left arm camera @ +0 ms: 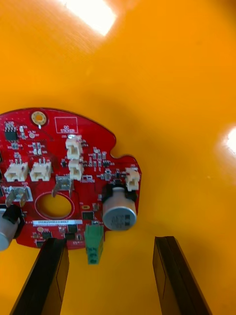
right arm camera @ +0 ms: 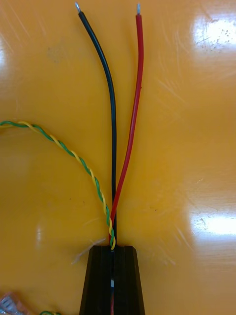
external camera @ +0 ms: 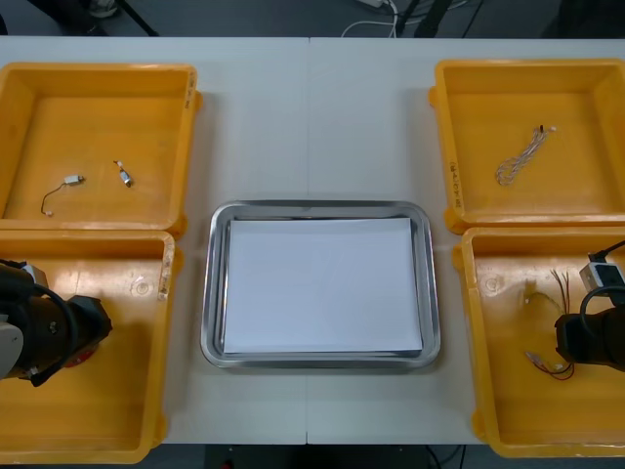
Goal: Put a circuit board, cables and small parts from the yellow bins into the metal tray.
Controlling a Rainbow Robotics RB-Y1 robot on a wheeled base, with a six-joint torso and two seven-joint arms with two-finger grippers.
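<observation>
Light table [external camera: 312,107] (dark floor [external camera: 244,18] beyond); right pincer [right arm camera: 112,248] grips cables [right arm camera: 133,123] in yellow bin [external camera: 518,401].

Yellow bins [external camera: 59,117], red circuit board [left arm camera: 54,142], black-and-red cable [right arm camera: 113,123], twisted green-and-yellow cable [right arm camera: 73,157], silver tray [external camera: 209,322] white inside

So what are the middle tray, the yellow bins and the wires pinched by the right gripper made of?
Metal tray: likely polished steel, mirror-shiny rim; matt white inside, maybe paper. Yellow bins: probably moulded plastic, glossy with glare and fine scratches. Red and black cable, in the right gripper: smooth plastic-looking sheath, bare metal tips.
</observation>
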